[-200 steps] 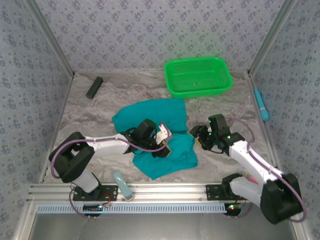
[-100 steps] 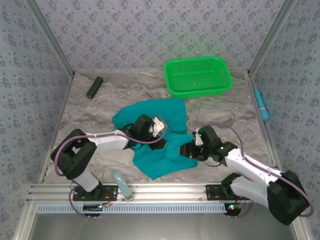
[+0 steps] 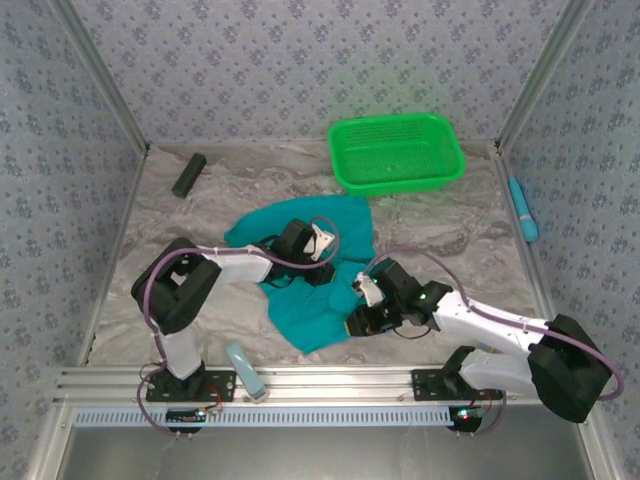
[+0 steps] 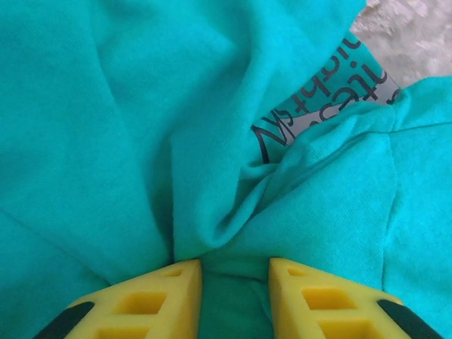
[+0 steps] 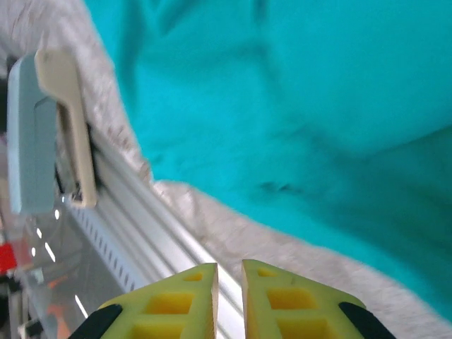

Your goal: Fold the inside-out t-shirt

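Observation:
The teal inside-out t-shirt (image 3: pixel 345 225) lies crumpled at mid-table, one lobe reaching toward the front rail. My left gripper (image 3: pixel 318 262) sits on the shirt's middle. In the left wrist view its yellow fingers (image 4: pixel 155 300) stand partly closed with the t-shirt (image 4: pixel 141 106) lying loose beneath them, and a grey printed label (image 4: pixel 325 106) peeks out beyond. My right gripper (image 3: pixel 358 310) is low at the shirt's front right edge. In the right wrist view the right gripper (image 5: pixel 229 272) is shut to a thin slit, with nothing in it, just short of the t-shirt (image 5: pixel 282 92).
A green mesh basket (image 3: pixel 397 152) stands at the back right. A dark block (image 3: pixel 188 175) lies back left, a blue tool (image 3: pixel 522 210) by the right wall. A pale blue and cream object (image 3: pixel 245 368) rests on the front rail (image 5: pixel 134 212).
My right arm swung left and forward to the shirt's front edge, and its jaws narrowed from just over half open. The left gripper drew back a little.

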Action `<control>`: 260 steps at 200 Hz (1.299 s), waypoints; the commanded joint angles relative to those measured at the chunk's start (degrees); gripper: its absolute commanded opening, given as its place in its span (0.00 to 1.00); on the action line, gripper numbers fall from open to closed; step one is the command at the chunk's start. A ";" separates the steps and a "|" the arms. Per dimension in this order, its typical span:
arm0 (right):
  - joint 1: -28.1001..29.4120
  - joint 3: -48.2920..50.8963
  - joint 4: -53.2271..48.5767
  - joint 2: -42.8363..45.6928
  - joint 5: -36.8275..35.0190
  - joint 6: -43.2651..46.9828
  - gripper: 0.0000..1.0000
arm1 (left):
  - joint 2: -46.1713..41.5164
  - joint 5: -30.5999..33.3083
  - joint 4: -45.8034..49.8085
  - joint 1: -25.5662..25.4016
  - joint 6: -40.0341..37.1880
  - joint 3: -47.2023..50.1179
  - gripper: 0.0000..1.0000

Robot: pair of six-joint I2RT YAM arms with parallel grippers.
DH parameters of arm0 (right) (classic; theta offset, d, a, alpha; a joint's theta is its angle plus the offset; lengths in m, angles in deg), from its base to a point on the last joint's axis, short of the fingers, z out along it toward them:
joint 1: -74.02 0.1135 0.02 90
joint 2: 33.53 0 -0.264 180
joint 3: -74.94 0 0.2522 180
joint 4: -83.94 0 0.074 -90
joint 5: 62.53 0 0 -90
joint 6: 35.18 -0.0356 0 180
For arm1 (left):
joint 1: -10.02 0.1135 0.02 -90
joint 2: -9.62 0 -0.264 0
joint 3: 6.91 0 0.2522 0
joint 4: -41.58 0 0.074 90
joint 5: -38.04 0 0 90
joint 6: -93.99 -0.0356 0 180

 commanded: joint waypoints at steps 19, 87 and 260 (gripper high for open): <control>0.75 -4.21 -11.22 2.40 1.47 2.36 0.23 | 2.00 2.04 4.51 2.68 -1.75 -3.08 0.31; -20.00 -6.32 -19.96 8.24 -12.50 -9.40 0.59 | -11.25 -11.22 5.86 -0.30 -10.18 -4.25 0.40; -43.21 2.70 -19.05 11.09 -5.89 -15.94 0.68 | 7.23 13.37 7.88 -26.33 -29.33 -14.06 0.54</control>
